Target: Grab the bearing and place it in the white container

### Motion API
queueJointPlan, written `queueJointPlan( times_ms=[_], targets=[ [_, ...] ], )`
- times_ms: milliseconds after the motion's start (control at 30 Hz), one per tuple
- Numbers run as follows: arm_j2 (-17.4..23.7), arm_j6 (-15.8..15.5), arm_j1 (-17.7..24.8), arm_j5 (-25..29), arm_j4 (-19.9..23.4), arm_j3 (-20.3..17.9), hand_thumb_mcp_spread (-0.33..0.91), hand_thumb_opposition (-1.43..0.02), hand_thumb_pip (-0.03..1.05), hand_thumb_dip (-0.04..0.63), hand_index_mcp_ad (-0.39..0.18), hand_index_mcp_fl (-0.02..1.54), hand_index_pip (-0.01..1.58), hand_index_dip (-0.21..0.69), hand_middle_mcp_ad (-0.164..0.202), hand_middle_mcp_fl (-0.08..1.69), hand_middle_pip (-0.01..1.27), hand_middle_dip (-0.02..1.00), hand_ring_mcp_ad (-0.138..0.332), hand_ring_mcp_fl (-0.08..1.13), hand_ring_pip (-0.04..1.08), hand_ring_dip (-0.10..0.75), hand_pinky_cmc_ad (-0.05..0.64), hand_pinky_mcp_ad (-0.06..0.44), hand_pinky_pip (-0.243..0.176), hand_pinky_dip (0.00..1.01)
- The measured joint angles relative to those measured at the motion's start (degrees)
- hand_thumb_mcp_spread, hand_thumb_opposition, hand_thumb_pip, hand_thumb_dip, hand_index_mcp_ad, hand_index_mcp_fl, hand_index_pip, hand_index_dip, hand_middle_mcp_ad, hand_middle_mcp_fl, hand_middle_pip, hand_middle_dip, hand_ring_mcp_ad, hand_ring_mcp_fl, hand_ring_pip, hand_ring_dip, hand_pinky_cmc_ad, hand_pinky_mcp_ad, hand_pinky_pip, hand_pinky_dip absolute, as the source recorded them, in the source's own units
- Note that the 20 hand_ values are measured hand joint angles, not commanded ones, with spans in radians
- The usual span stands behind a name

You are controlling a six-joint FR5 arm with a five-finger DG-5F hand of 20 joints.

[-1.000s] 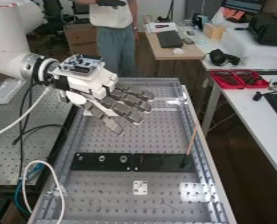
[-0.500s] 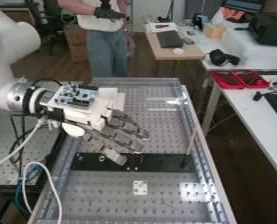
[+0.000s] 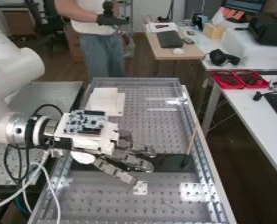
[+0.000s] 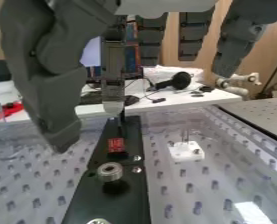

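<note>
Bearing [image 4: 110, 171] sat proud of the black plate [image 4: 132, 200], probably so fingertips could get round its rim. High view: white container [image 3: 104, 101] lay at twelve o'clock from the hand [image 3: 122, 161], likely for a short carry. Hand palm-down, open and empty, fingers slightly bent toward four o'clock.

A robot arm [image 3: 12, 75], bare circuit board [image 3: 85, 121], perforated bench [image 3: 89, 202] and computer monitor [image 3: 247, 5] show this is a robotics lab.

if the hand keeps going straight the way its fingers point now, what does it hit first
Probably the perforated bench top, near the small white plate; how high the hand hangs is unclear.
</note>
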Motion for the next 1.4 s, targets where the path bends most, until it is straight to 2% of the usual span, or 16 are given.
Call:
queueJointPlan(
  times_ms=[100, 367, 500, 600, 1167, 1233, 1400],
  targets=[
    [-1.2, -0.3, -1.0, -1.9, 0.2, 1.2, 0.38, -0.82, 0.56, 0.175, -0.117, 0.04, 1.3, 0.063, 0.054, 0.01, 0.14, 0.15, 0.176, 0.0, 0.09, 0.061, 0.428, 0.33, -0.106, 0.23],
    [-3.8, -1.6, -2.3, -5.3, 0.4, 3.0, 0.41, -0.85, 0.61, 0.237, -0.136, 0.02, 1.34, 0.094, 0.054, 0.01, 0.14, 0.15, 0.176, 0.0, 0.09, 0.061, 0.424, 0.328, -0.106, 0.19],
    [-5.1, -1.9, -2.5, -6.4, 0.4, 3.9, 0.42, -0.86, 0.61, 0.234, -0.138, 0.02, 1.37, 0.108, 0.054, 0.01, 0.14, 0.15, 0.178, 0.0, 0.09, 0.061, 0.424, 0.312, -0.106, 0.19],
    [-5.7, -2.1, -2.6, -7.0, 0.3, 4.4, 0.42, -0.88, 0.61, 0.269, -0.138, 0.02, 1.37, 0.122, 0.054, 0.01, 0.14, 0.15, 0.178, 0.0, 0.09, 0.061, 0.424, 0.311, -0.106, 0.18],
    [-6.9, -2.1, -2.9, -8.1, 0.6, 5.1, 0.43, -0.89, 0.62, 0.283, -0.143, 0.02, 1.42, 0.176, 0.054, 0.01, 0.14, 0.16, 0.178, 0.0, 0.09, 0.061, 0.424, 0.311, -0.106, 0.18],
    [-7.0, -2.2, -2.8, -8.1, 0.4, 5.1, 0.43, -0.89, 0.62, 0.283, -0.143, 0.02, 1.44, 0.188, 0.054, 0.01, 0.14, 0.16, 0.162, 0.0, 0.09, 0.061, 0.426, 0.309, -0.106, 0.18],
    [-7.2, -2.0, -2.7, -8.0, 0.4, 5.0, 0.43, -0.89, 0.62, 0.283, -0.143, 0.02, 1.46, 0.202, 0.051, 0.01, 0.14, 0.16, 0.161, 0.0, 0.09, 0.061, 0.422, 0.309, -0.106, 0.18]
  ],
)
